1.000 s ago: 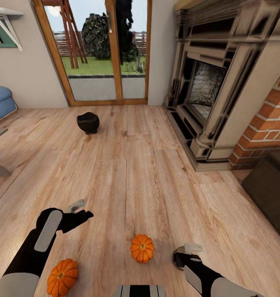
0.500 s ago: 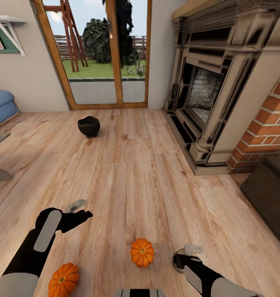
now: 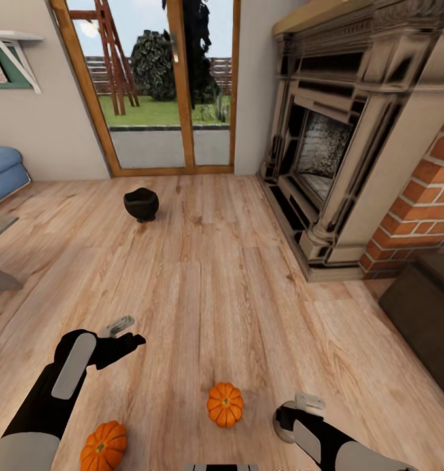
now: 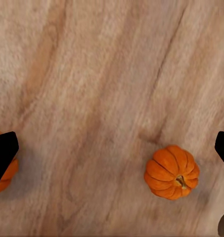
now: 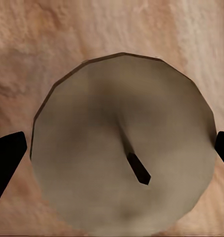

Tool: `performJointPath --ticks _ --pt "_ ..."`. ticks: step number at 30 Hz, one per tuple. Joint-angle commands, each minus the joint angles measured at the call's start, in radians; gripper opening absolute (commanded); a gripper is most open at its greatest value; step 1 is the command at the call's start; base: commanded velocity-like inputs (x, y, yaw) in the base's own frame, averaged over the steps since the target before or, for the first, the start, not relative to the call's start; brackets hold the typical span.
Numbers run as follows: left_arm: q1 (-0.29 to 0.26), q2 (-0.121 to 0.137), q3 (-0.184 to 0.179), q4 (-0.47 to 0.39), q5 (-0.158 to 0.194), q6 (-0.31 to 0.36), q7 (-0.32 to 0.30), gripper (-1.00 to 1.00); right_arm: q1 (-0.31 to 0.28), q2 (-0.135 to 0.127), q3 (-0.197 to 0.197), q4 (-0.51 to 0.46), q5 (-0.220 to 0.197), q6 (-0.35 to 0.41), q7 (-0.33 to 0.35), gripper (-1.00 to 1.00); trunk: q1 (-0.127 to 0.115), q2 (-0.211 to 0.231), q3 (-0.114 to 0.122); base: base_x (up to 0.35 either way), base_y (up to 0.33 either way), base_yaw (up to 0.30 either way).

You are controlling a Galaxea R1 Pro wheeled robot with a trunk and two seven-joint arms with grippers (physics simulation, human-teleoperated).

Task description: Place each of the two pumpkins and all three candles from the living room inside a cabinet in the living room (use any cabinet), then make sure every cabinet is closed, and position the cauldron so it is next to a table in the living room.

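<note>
Keeping the right gripper's hold is what matters now: your right wrist view looks straight down on a pale round candle with a dark wick (image 5: 122,143), its disc centred between the two black fingertips (image 5: 5,158), which stand wide apart and hold it. Keep that centring as you move, so that both fingers grip the candle's sides together and do not knock it across the wooden plank floor (image 3: 235,288). Your right arm reaches low at the near right, gripper pointing down. Your left arm stretches forward at the near left, and its left gripper (image 3: 127,332) hangs above the boards with its jaws wide, empty. The smaller ribbed orange pumpkin (image 3: 225,404) sits on the floor just left of your right gripper; the larger ribbed orange pumpkin (image 3: 102,446) lies nearer, beside your left forearm. The small round black cauldron (image 3: 141,204) stands well apart, far across the floor toward the glass garden door (image 3: 163,85). A dark-brown cabinet corner (image 3: 431,314) shows at the right, beyond the fireplace (image 3: 333,144).
</note>
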Motion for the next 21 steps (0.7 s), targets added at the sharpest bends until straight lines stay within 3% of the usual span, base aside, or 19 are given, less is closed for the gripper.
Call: performJointPath --ticks 1,7,21 --pt "-0.001 0.000 0.001 -0.001 0.011 0.002 0.010 1.00 0.000 0.000 0.007 -0.001 -0.009 0.004 -0.007 -1.00 -0.004 0.007 0.002 -0.157 0.000 -0.089" --pt "0.000 0.003 0.003 -0.001 0.010 0.003 0.010 1.00 0.001 -0.001 0.007 0.001 -0.016 0.001 -0.007 -1.00 -0.027 0.049 0.014 -0.211 0.000 -0.158" --pt "0.000 0.005 0.004 -0.001 0.010 0.003 0.010 1.00 0.003 0.000 0.007 0.003 -0.018 0.000 -0.009 -1.00 -0.081 0.147 0.041 -0.055 0.014 -0.176"
